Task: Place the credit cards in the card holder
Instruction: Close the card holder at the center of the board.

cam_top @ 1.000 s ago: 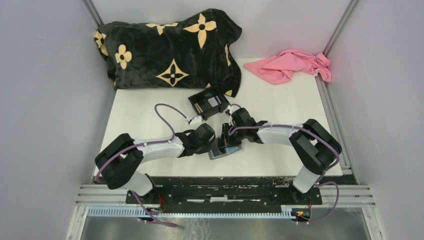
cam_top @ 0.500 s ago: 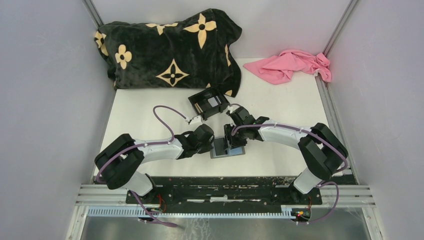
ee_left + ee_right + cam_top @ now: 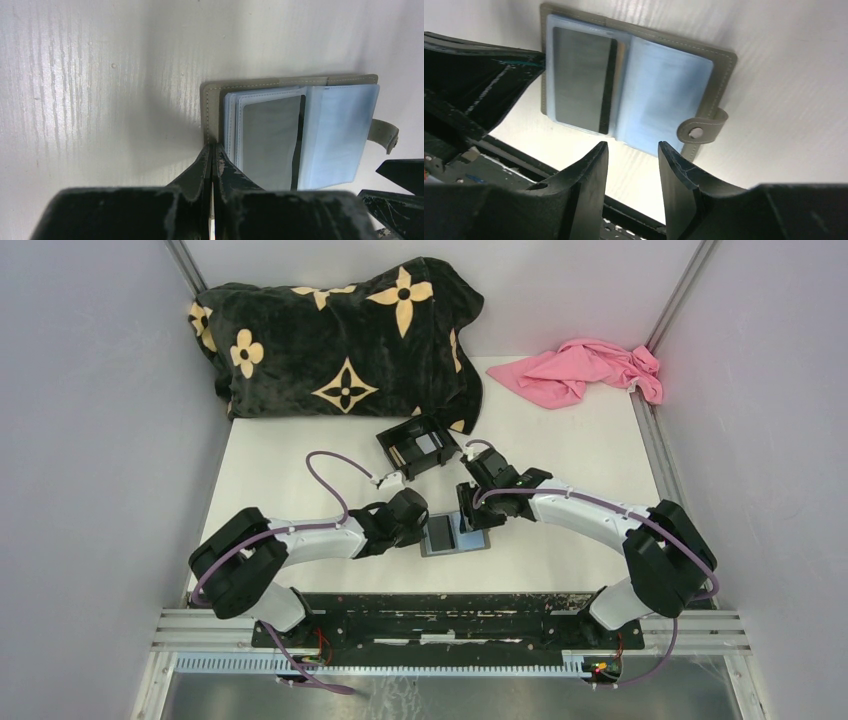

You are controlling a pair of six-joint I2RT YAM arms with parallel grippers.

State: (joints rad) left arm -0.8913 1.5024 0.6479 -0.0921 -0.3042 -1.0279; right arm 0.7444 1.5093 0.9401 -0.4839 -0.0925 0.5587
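Observation:
The grey card holder (image 3: 470,541) lies open and flat on the white table, clasp tab (image 3: 702,128) to one side. A silvery grey card with a black stripe (image 3: 580,75) sits in its clear left sleeve, also in the left wrist view (image 3: 270,140); the other sleeve (image 3: 664,95) looks empty. My left gripper (image 3: 212,147) is shut, its tips touching the holder's grey edge (image 3: 210,110). My right gripper (image 3: 631,150) is open and empty, just off the holder's side. More cards (image 3: 428,443) rest in a black box (image 3: 417,445) behind.
A black blanket with tan flowers (image 3: 340,335) lies at the back left, a pink cloth (image 3: 585,370) at the back right. The black mounting rail (image 3: 450,610) runs along the near edge. Grey walls close both sides.
The card holder, tilted up between the grippers a second ago, now lies flat and open. My right gripper has drawn back from it toward the right. The left arm has barely moved.

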